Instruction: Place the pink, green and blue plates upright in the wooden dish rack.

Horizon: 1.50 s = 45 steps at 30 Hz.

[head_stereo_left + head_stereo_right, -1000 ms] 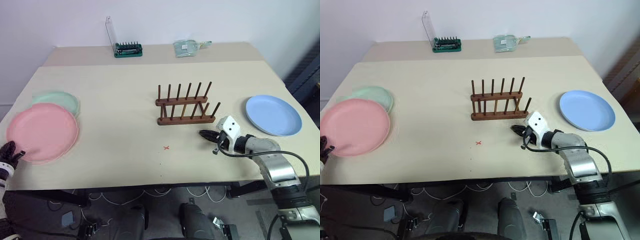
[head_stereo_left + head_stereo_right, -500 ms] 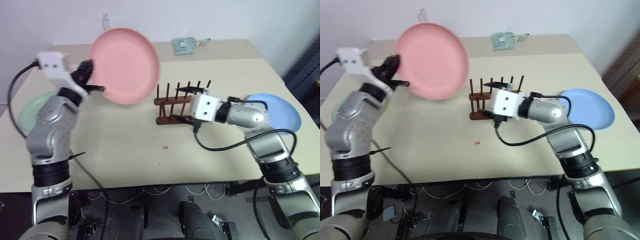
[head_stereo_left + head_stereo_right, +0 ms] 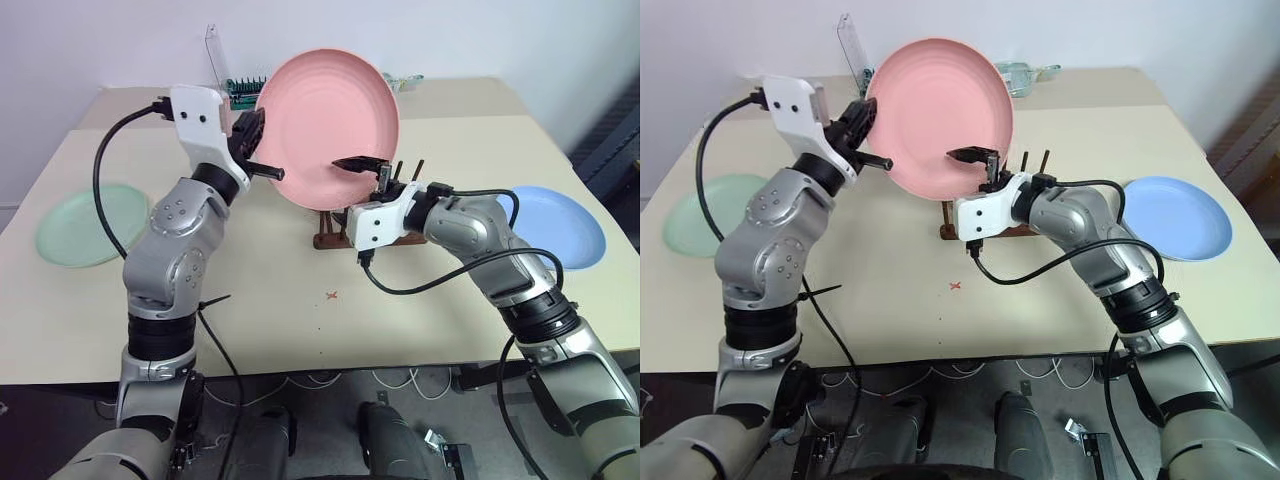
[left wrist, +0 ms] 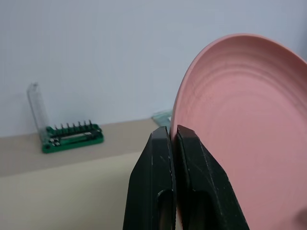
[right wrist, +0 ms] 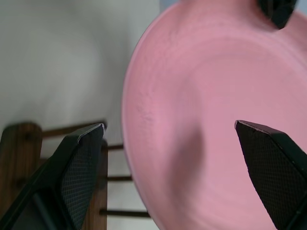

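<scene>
Against the pale wall, the beige surface (image 3: 250,290) carries the wooden dish rack (image 3: 335,232), its slots empty. My left gripper (image 3: 255,150) is clamped on the rim of the pink plate (image 3: 330,125), upright above the rack; my right gripper (image 3: 368,172) stands spread wide at its lower edge. I'd grip that edge, then let go with my left. The green plate (image 3: 90,222) and blue plate (image 3: 560,225) lie flat.

A pale beige table (image 3: 250,300) carries everything. The wooden dish rack (image 3: 335,237) stands near its centre. A green plate (image 3: 90,222) lies flat at nine o'clock, a blue plate (image 3: 570,228) at three. At twelve, along the far edge, sit a green bit holder (image 4: 72,136) and a clear bag (image 3: 1025,72).
</scene>
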Each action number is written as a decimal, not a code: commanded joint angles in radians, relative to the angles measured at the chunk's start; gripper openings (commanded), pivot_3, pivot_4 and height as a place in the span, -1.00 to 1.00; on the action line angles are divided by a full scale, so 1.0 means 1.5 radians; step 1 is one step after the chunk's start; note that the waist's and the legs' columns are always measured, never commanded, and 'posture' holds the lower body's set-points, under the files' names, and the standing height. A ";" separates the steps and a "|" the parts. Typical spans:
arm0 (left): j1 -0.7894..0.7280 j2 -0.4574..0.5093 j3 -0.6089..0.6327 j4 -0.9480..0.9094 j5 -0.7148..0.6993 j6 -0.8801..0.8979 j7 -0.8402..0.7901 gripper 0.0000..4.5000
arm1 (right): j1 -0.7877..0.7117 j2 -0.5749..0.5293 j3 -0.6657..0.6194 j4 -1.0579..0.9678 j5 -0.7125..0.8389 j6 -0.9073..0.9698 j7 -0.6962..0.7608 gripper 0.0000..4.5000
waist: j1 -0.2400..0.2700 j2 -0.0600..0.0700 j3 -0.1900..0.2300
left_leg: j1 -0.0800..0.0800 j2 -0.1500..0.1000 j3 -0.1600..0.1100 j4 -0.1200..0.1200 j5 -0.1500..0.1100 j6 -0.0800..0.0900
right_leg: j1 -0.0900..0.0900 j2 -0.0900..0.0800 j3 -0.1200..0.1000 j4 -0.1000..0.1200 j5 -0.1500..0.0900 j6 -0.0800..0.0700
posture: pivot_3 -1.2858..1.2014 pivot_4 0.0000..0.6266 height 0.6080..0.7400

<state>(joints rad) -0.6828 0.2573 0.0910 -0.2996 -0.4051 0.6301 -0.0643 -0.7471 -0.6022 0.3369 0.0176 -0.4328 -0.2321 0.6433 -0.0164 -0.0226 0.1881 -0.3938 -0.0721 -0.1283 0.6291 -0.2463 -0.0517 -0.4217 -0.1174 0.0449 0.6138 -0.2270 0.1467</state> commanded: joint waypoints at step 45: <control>0.302 0.248 0.054 -0.016 -0.163 -0.038 -0.474 0.54 | 0.092 0.019 -0.492 -0.243 0.911 0.689 -0.010 -1.00 | 0.000 0.001 0.000 | 0.001 0.001 -0.001 0.000 -0.002 0.004 | 0.001 0.001 0.000 0.001 0.001 -0.002 | 0.03 -0.52 1.00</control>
<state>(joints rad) -0.2355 0.6088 0.1618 -0.2793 -0.6246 0.5667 -0.7336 -0.6103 -0.5806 -0.3578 -0.3133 0.8594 0.7724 0.6529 -0.0162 -0.0208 0.1885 -0.3918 -0.0704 -0.1293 0.6291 -0.2497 -0.0457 -0.4194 -0.1161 0.0451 0.6146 -0.2260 0.1440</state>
